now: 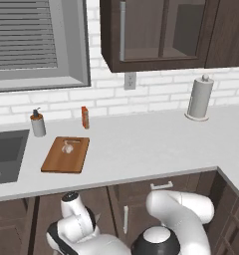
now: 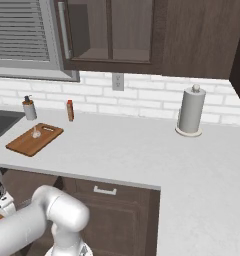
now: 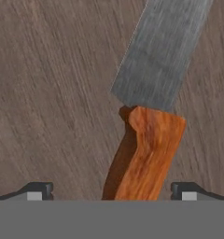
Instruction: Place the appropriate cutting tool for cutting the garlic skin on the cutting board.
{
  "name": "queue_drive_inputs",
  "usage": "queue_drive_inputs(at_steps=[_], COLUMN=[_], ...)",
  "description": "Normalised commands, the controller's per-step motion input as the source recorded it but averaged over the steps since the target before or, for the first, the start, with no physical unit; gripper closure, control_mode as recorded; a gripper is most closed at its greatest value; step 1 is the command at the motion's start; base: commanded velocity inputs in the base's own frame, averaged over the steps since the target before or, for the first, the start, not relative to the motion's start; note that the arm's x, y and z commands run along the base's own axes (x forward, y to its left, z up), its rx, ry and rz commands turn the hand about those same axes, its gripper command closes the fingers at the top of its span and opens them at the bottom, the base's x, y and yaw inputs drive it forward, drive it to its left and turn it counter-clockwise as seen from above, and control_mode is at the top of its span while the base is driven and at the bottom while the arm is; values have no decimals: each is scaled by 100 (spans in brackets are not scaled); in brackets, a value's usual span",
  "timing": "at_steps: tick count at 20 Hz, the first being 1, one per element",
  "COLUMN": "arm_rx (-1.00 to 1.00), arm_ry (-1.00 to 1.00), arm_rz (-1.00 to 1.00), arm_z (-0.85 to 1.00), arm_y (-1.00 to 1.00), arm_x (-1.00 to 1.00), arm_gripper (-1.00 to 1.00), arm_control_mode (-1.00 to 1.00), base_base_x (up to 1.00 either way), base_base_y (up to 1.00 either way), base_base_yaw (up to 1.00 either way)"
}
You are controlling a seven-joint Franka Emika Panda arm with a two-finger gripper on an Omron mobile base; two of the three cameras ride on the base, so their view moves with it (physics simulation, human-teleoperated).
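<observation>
The cutting tool [image 3: 149, 116], a knife with an orange wooden handle and a grey blade, lies on a dark wood-grain surface right in front of the hand. My gripper [image 3: 113, 192] is open, its two tips standing on either side of the handle's end without touching it. The arm reaches down below the counter edge. On the counter lies the brown cutting board [image 1: 61, 160] [image 2: 27, 144], and the small whitish garlic [image 1: 67, 148] [image 2: 36, 133] rests on its far end.
A sink [image 1: 4, 154] is set into the counter left of the board. Behind the board stand a soap dispenser [image 1: 38, 123] and a small orange bottle [image 1: 84, 117]. A paper towel roll [image 1: 200, 98] stands at the back right. Dark cabinets hang overhead.
</observation>
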Motion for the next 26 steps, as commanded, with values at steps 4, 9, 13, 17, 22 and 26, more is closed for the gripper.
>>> queue_drive_inputs(at_steps=[4, 9, 13, 17, 22, 26], arm_rx=[0, 0, 0, 0, 1, 0], arm_ry=[0, 0, -2, -10, -10, -15], arm_rz=[0, -1, -8, -24, -24, -24], arm_z=[-28, -22, -3, 26, 67, 76], arm_y=[1, 0, 0, 0, 0, 1], arm_x=[0, 0, -11, -45, -80, -94], arm_gripper=[100, 100, 100, 100, 100, 100], arm_control_mode=[-100, -100, -100, -100, -100, -100], base_base_x=[0, 0, 0, 0, 0, 0], base_base_y=[0, 0, 0, 0, 0, 0], base_base_yaw=[0, 0, 0, 0, 0, 0])
